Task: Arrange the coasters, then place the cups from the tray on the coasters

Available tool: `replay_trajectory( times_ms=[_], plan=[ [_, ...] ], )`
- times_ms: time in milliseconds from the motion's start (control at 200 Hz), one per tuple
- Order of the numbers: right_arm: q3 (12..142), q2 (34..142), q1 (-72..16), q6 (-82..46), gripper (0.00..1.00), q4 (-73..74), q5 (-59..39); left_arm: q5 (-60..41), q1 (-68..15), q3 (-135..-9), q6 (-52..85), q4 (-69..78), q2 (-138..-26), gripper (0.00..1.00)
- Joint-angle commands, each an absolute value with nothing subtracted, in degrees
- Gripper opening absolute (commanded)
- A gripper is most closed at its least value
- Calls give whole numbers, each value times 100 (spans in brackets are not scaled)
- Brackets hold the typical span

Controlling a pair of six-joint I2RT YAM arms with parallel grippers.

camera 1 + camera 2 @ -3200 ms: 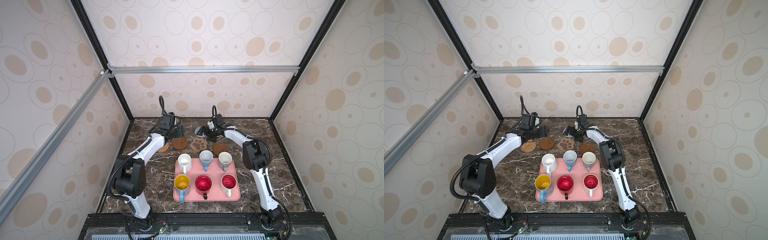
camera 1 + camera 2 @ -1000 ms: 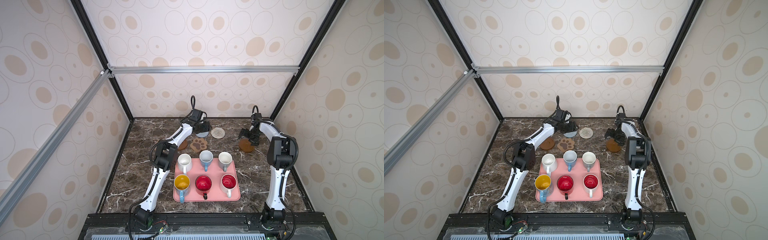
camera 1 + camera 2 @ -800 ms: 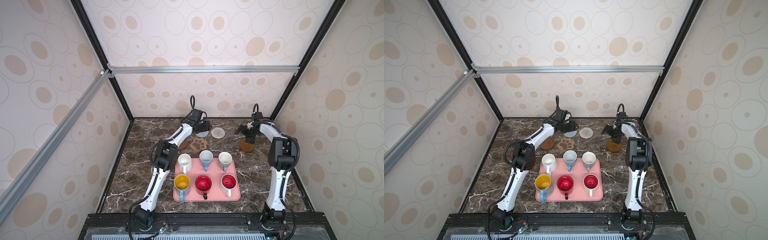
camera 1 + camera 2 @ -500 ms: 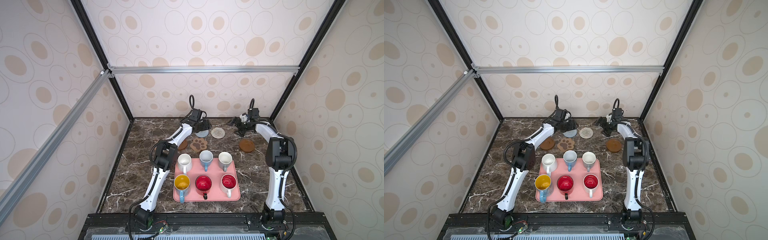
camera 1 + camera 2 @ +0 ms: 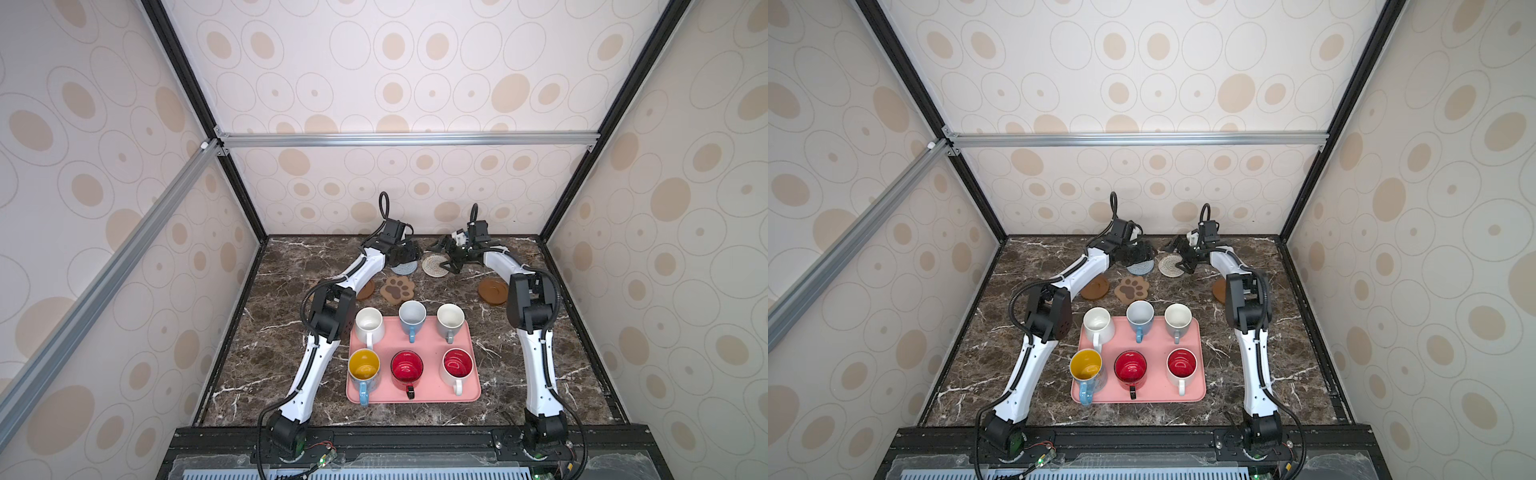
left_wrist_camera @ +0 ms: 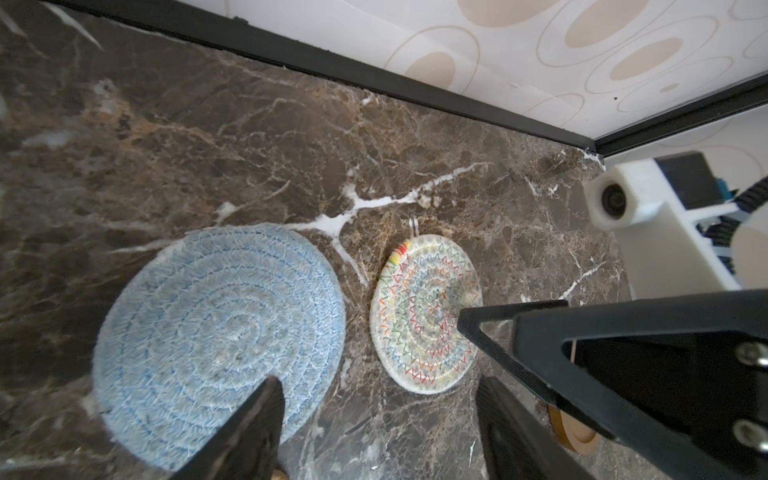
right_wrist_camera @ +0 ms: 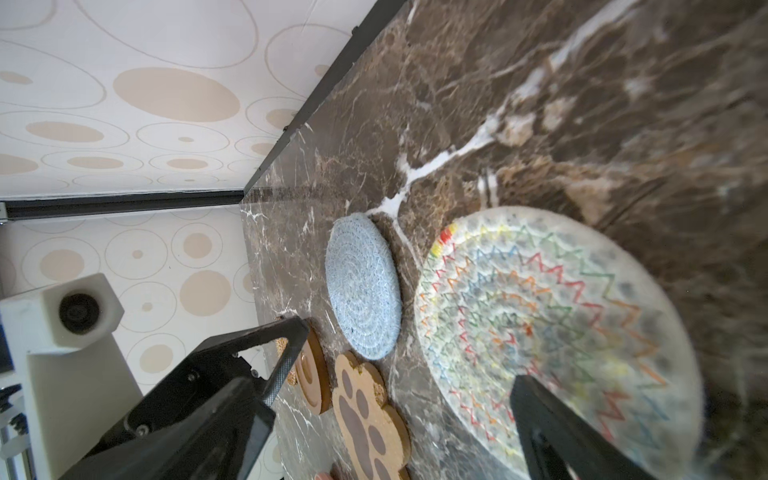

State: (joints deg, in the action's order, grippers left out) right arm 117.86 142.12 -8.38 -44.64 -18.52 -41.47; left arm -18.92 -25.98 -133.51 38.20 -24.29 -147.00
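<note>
Table, toward the far edge, left to right:
- brown disc coaster [image 5: 366, 289], partly hidden by the left arm
- paw coaster [image 5: 397, 289]
- left gripper [image 5: 406, 258], jaws apart and empty, over the blue-grey coaster [image 5: 403, 269]
- cream coaster [image 5: 432, 264] beneath the right gripper [image 5: 444, 257], jaws wide apart and empty
- second brown disc coaster [image 5: 491, 286]

Toward the front edge: pink tray [image 5: 473, 376] carrying six cups [image 5: 407, 368].

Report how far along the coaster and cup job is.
Done: nothing finished; coasters lie spread behind the tray. In hand: open left gripper at the blue-grey coaster, open right gripper at the cream coaster. Left: all six cups sit on the tray, none on a coaster.
</note>
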Motion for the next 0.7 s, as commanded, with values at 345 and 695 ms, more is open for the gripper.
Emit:
replay_trajectory(
  times_ms=[345, 695],
  plan=[
    [11664, 14006, -799, -3876, 100, -3543, -2853, -1930, -2505, -13570, 3926, -2264, -14934, 74],
    [11172, 13575, -411, -3837, 100, -3623, -2399, -2282, -2496, -13607, 3980, -2069, -15226, 74]
  ],
)
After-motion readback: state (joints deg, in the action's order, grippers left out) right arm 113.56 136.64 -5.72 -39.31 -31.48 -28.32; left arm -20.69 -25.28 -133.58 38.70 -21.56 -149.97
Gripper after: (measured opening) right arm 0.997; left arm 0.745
